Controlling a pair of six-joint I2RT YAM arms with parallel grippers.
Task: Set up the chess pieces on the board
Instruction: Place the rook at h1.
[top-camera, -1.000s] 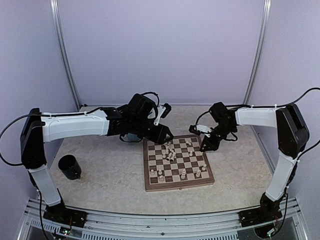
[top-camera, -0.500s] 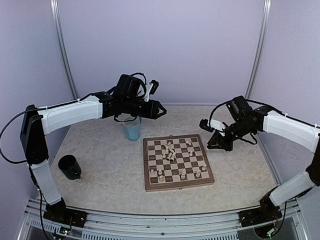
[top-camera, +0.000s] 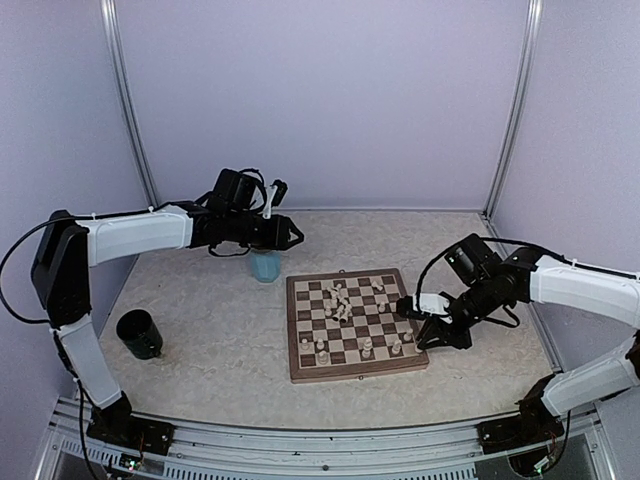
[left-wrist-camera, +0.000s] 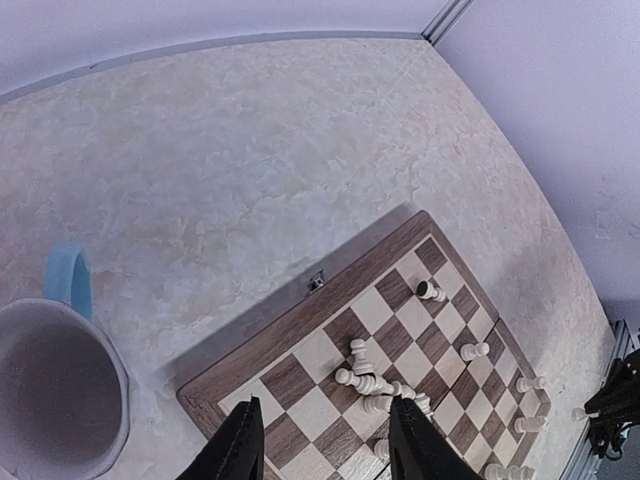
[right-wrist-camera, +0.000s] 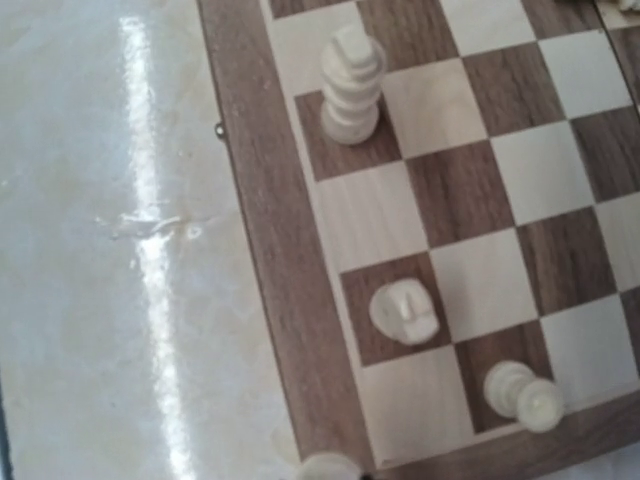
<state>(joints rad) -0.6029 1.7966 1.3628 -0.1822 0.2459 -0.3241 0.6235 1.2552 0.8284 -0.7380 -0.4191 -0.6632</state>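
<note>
- Near left on the tabletop (top-camera: 220, 385) you have a black cup (top-camera: 140, 333) standing upright, well apart from everything else.
- The board (top-camera: 350, 372) lies flat a little right of the tabletop's middle.
- The chess pieces (top-camera: 340, 300) are all on the board except one in your right jaws. A few stand upright on the near rows. A loose cluster sits around the middle and far squares, with some pieces on their sides.
- Your right arm (top-camera: 585, 285) reaches in from the right, and the right jaws hang low just beside the board's right rim. They are closed on a white chess piece.
- Your right wrist camera looks down on a corner of the board, where a tall piece (right-wrist-camera: 352, 85) stands upright on a dark square next to the rim.
- A blue mug (top-camera: 265, 265) stands on the tabletop just past the board's far left corner.
- Your left arm (top-camera: 135, 232) stretches out above the mug. The left jaws are raised off the tabletop and stand partly open with nothing between them.
</note>
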